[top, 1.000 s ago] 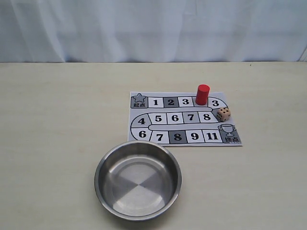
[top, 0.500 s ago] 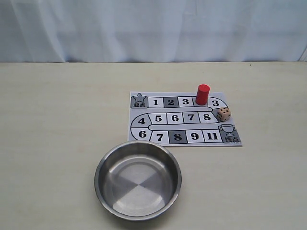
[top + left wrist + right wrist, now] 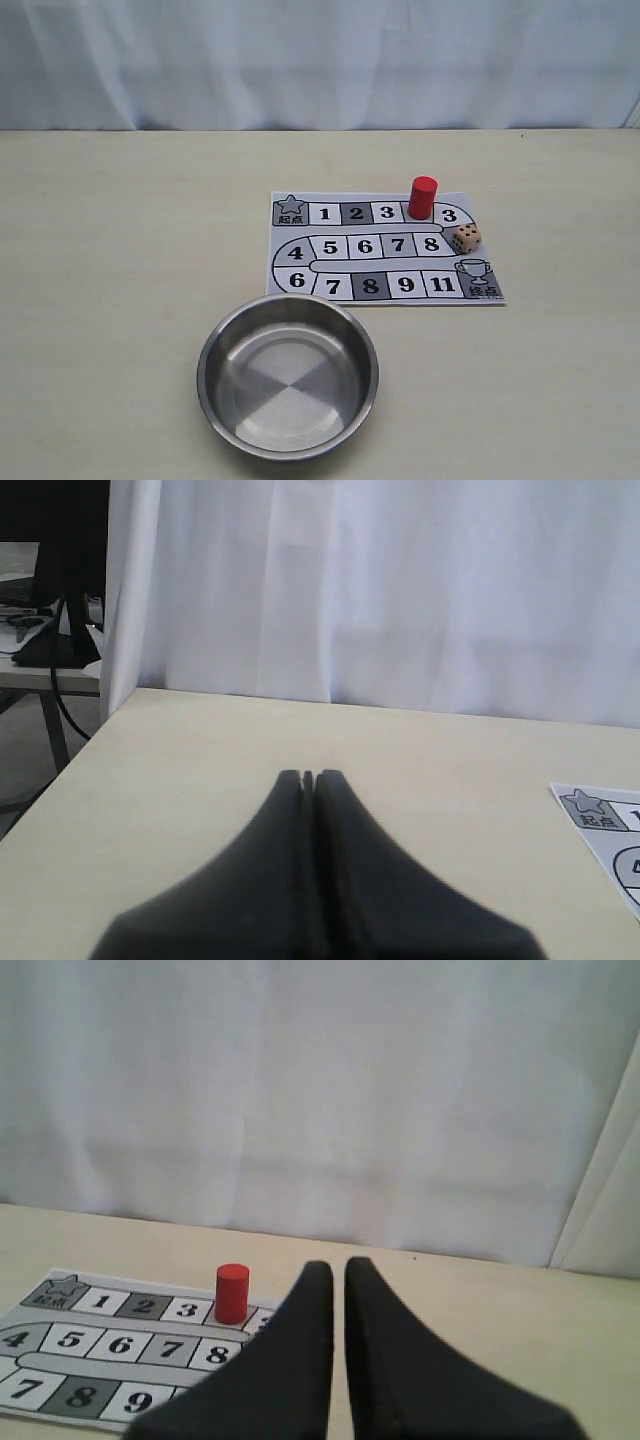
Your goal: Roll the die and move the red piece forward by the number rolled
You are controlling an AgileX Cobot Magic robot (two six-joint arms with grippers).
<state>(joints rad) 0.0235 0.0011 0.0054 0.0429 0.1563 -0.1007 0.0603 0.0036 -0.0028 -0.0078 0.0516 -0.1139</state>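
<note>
The red piece (image 3: 422, 197) stands upright on the board (image 3: 300, 232), on the top row between the two squares marked 3. The pale die (image 3: 466, 238) rests at the board's right edge, beside square 8, with several dots showing. Neither gripper appears in the exterior view. In the left wrist view my left gripper (image 3: 309, 776) is shut and empty above bare table, with a corner of the board (image 3: 600, 825) off to one side. My right gripper (image 3: 338, 1265) is shut with a thin slit and holds nothing. The red piece (image 3: 232, 1293) stands beyond it. Its fingers hide the die.
A round steel bowl (image 3: 205, 372) sits empty on the table in front of the board, close to the near edge. A white curtain (image 3: 320, 60) hangs behind the table. A dark stand and a cable (image 3: 60, 630) are beyond the table's left side.
</note>
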